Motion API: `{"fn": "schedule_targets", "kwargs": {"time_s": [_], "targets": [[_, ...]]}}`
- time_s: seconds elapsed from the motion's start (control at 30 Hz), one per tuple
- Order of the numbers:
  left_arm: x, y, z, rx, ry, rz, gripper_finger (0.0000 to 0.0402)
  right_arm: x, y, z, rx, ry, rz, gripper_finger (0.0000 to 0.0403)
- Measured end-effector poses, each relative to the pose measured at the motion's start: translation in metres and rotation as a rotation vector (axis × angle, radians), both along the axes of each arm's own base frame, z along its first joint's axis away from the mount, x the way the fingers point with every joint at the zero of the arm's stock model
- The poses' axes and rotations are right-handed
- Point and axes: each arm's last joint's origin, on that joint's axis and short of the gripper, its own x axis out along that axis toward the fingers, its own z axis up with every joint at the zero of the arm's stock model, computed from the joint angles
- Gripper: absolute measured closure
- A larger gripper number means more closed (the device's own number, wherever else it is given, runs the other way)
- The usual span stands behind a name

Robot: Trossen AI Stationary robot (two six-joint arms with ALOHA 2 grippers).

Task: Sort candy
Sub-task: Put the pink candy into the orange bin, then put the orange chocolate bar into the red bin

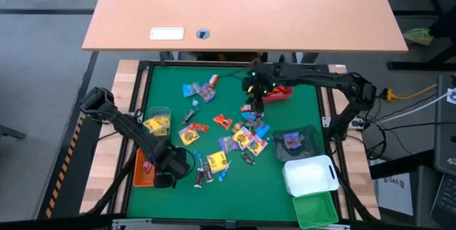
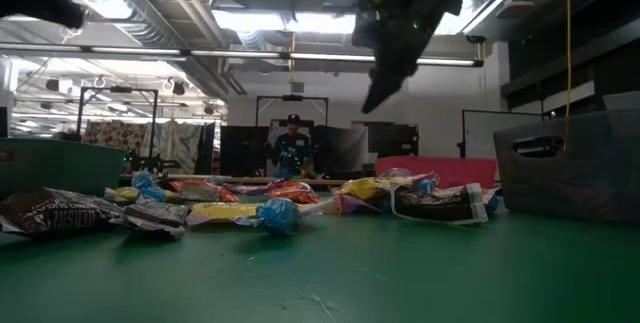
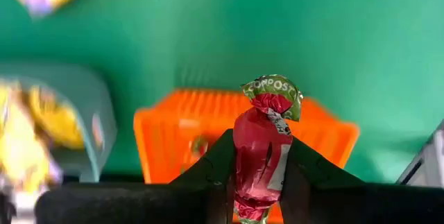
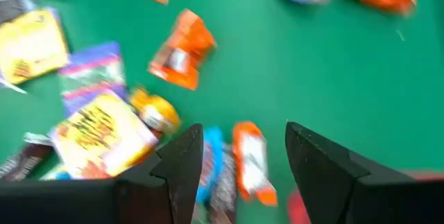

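Many small wrapped candies (image 1: 235,134) lie scattered on the green mat; in the low view they form a row (image 2: 270,208). My left gripper (image 3: 260,148) is shut on a red-wrapped candy (image 3: 262,158) and points down at the near left (image 1: 164,176), over the orange bin (image 3: 173,137). My right gripper (image 4: 243,158) hangs open above the far side of the pile (image 1: 255,103), slanting down, with nothing between its fingers; it also hangs high in the low view (image 2: 385,88). My left gripper pinches the red candy's body (image 3: 258,175) between its two fingers, which come from above and point down. The candy's twisted end with a green edge (image 3: 275,89) sticks out past the fingertips. The candy is lifted clear, over the orange bin.
A clear bin with yellow candies (image 1: 157,121) stands far of the orange bin (image 1: 140,171). A red bin (image 1: 282,93) is at the far right. A dark clear bin holding a purple candy (image 1: 296,141), a white bin (image 1: 311,175) and a green bin (image 1: 316,209) line the right side.
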Motion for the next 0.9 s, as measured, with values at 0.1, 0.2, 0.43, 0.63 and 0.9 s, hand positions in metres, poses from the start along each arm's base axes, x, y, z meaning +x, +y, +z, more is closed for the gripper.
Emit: {"fn": "schedule_targets", "kwargs": {"time_s": [0.1,0.2,0.43,0.63,0.9], "targets": [[-0.011,-0.007,0.001,0.048,0.043,0.046,0.0343,0.01,0.019,0.003,-0.016,-0.052,0.061,0.0198],[-0.021,-0.013,0.001,0.093,0.065,0.075,0.0343,0.018,0.037,0.005,-0.033,-0.09,0.084,0.0198],[-0.034,-0.024,0.002,0.222,-0.006,0.178,0.0328,0.027,0.067,0.009,-0.088,-0.131,0.013,0.0198],[-0.039,-0.028,0.002,0.256,-0.025,0.242,0.0273,0.03,0.082,0.01,-0.061,-0.14,-0.02,0.0198],[-0.036,-0.028,0.002,0.277,-0.097,0.235,0.0233,0.043,0.088,-0.016,-0.043,-0.146,-0.083,0.0198]]}}
